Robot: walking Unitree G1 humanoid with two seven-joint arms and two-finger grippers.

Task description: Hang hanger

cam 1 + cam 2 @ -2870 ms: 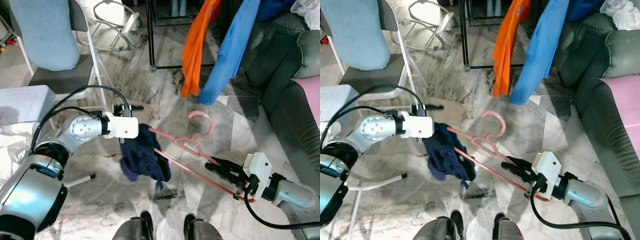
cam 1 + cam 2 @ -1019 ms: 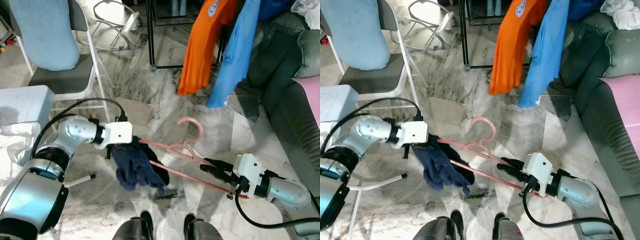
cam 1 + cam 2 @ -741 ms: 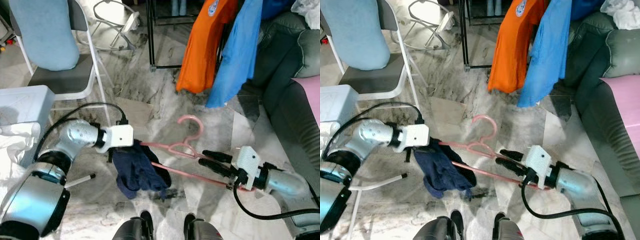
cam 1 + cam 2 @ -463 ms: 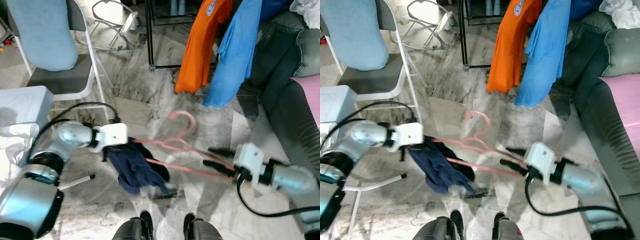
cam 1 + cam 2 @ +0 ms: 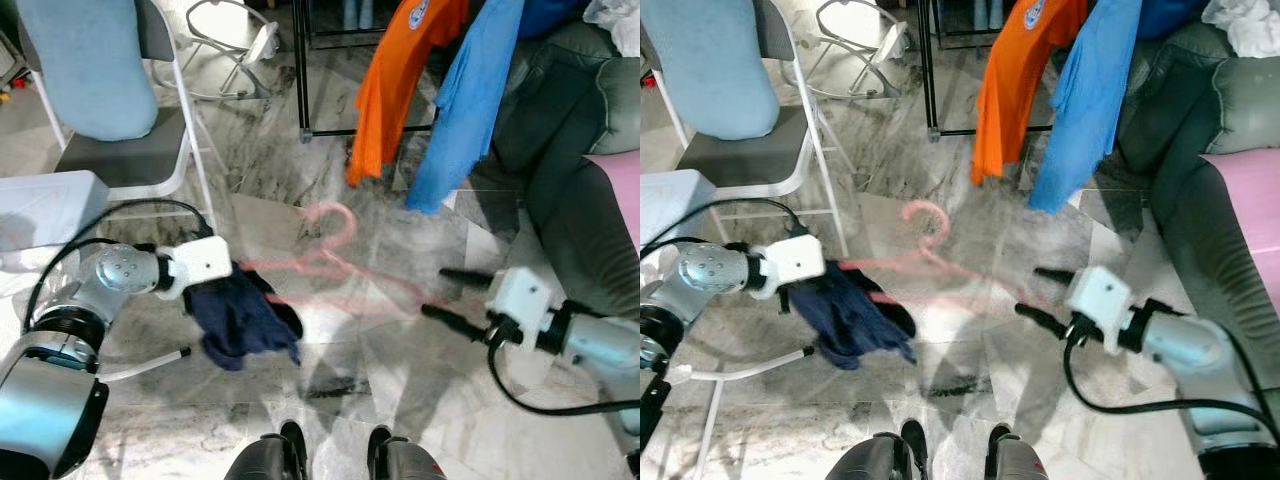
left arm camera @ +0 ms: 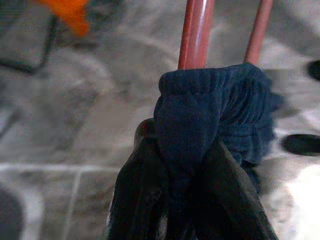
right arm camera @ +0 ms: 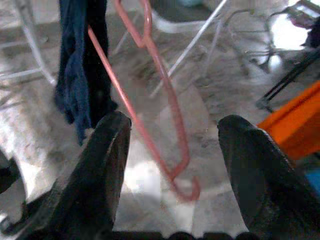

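The right hand, now spread, had released the pink plastic hanger; the left hand pinched its dark-blue-cloth-draped end, its hook toward the rack.

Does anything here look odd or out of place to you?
Yes: the dark blue garment is bunched at one end of the pink hanger instead of draped, pinched in the left hand. The right hand is open.

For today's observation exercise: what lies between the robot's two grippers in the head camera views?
The pink hanger, motion-blurred, spans the stretch in the left eye view, with the dark blue garment bunched at the left gripper. The open right gripper sits off its far end, above marble floor.
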